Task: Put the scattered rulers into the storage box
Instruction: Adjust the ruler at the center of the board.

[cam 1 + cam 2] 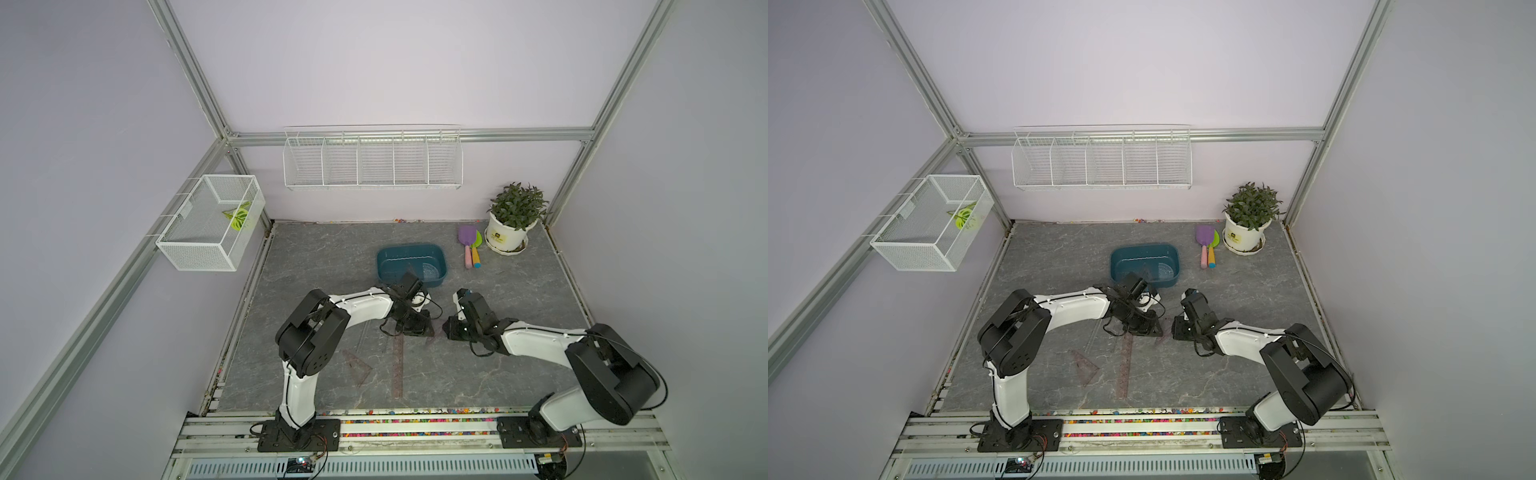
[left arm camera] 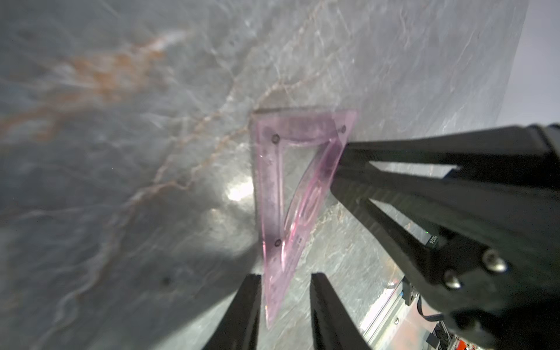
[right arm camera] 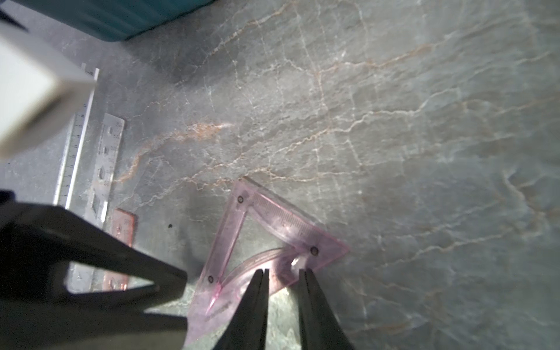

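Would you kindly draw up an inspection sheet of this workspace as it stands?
Surface: grey marbled tabletop; nothing spilled that I can see.
Job's things: the teal storage box holds at least a protractor. The purple triangle sits between both pincers. The brown triangle, brown ruler and clear rulers are outside the box.
Clutter: toy shovels and a potted plant.
Grippers: left pincer open, straddling the purple triangle's tip; right pincer open at its edge.
Cables: black loops at the wrists.
Surroundings: mesh basket, wire rack, lilac walls.
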`<state>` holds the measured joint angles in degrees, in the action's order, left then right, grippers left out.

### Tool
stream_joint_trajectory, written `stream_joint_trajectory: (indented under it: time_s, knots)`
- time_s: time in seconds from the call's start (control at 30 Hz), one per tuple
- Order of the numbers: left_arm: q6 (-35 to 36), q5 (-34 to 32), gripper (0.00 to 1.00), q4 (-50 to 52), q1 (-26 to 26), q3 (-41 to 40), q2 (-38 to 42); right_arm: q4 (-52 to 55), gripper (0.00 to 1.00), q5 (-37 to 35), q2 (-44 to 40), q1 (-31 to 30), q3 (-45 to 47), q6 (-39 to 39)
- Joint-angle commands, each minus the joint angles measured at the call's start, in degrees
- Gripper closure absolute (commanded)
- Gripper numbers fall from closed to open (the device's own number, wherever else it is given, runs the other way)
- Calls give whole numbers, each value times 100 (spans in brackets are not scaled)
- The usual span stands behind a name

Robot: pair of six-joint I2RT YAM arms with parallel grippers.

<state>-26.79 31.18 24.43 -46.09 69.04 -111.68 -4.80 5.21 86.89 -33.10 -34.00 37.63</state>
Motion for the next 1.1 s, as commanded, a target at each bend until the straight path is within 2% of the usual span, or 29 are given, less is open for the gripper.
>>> stream_joint_trajectory:
  time_s: [0.0,0.33,0.5,0.7,0.83,1.07]
  knots:
    - [-98,137,67,-190,-56,-195,-60,45,76,132,183,49,-118,-82]
    - [-157,249,67,-311,-319,-180,-224,125,76,245,129,136,-282,-148]
    - [-279,62,67,-548,-300,-373,199,152,76,282,-203,146,-197,-109]
    - [-678,-35,65,-1180,127,-872,798,-373,87,445,-71,128,-46,34]
    - [-864,-68,52,-1377,310,-1002,909,-437,94,476,141,109,-73,39]
    - [-916,-22,48,-1363,323,-890,671,-546,96,464,409,104,-13,64]
